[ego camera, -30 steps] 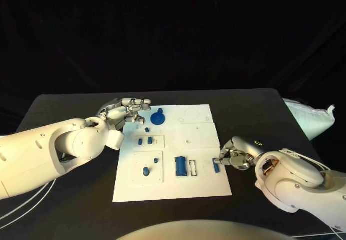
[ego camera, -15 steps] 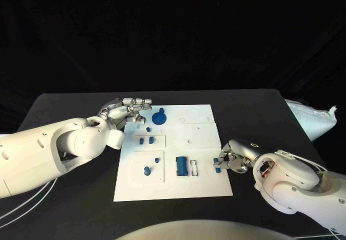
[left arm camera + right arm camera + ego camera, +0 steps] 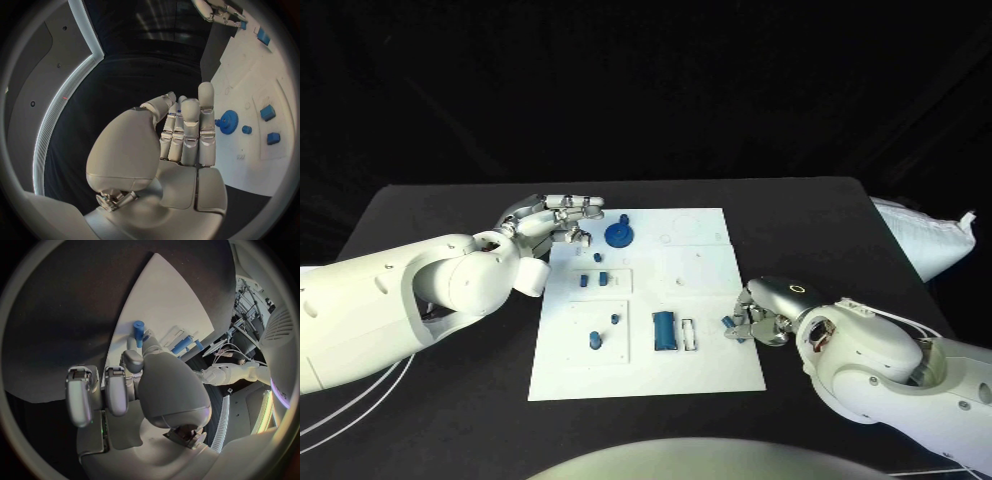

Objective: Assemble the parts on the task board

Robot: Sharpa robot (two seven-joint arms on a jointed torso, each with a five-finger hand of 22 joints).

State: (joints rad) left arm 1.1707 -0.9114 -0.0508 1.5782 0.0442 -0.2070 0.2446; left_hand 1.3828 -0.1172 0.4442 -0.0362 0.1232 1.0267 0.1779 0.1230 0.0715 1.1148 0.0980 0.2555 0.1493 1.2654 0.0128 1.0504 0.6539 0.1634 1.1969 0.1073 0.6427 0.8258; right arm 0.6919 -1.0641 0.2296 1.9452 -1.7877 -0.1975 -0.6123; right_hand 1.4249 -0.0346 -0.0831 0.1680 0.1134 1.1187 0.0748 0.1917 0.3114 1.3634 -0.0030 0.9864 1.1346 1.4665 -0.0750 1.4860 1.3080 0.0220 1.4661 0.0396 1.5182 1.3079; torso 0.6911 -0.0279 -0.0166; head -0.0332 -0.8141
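Note:
The white task board (image 3: 697, 285) lies mid-table, also seen as the board (image 3: 169, 300) and the board (image 3: 250, 65). My right hand (image 3: 762, 320) is at its right edge and pinches a small blue peg (image 3: 731, 325) between thumb and a finger. The right wrist view shows the peg (image 3: 138, 330) sticking out past the fingertips. My left hand (image 3: 560, 218) hovers at the board's far left corner, beside a blue gear (image 3: 617, 236). It holds nothing, and its fingers (image 3: 190, 130) stand straight near the gear (image 3: 229, 120).
On the board lie a blue block (image 3: 664, 331), an oval piece (image 3: 594, 341), two small pieces (image 3: 593, 280) in a recess and a small stud (image 3: 597, 258). A white bag (image 3: 920, 240) sits off the table's right side.
My right hand has closed in on the peg at the board's right edge and tipped it up from lying flat. The left hand has barely moved.

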